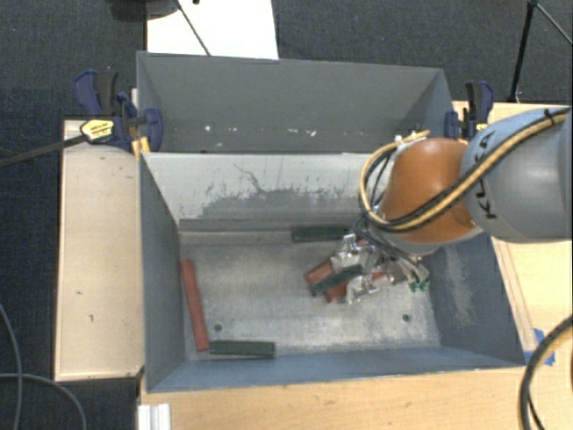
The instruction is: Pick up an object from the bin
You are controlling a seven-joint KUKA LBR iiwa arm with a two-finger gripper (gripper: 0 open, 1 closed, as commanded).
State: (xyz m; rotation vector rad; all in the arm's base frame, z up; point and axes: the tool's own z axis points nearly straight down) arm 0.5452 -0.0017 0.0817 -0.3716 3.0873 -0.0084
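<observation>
Camera view: gripper (361,276) low over a small clutter right of the middle of the bin (286,97).
The orange cover (428,191) and cables (376,173) hide my wrist, and I cannot tell whether the gripper is apart or together. Right at it lie a brown-red block (320,276) and a dark green piece (337,290), both partly covered by metal. A small green bit (419,285) sits to the right. Well apart lie a long red-brown bar (193,305), a dark green bar (242,350) by the near wall and a second green bar (319,234) at the back. On the grey arm (528,186) I read only "KU"; the rest is cut off.
</observation>
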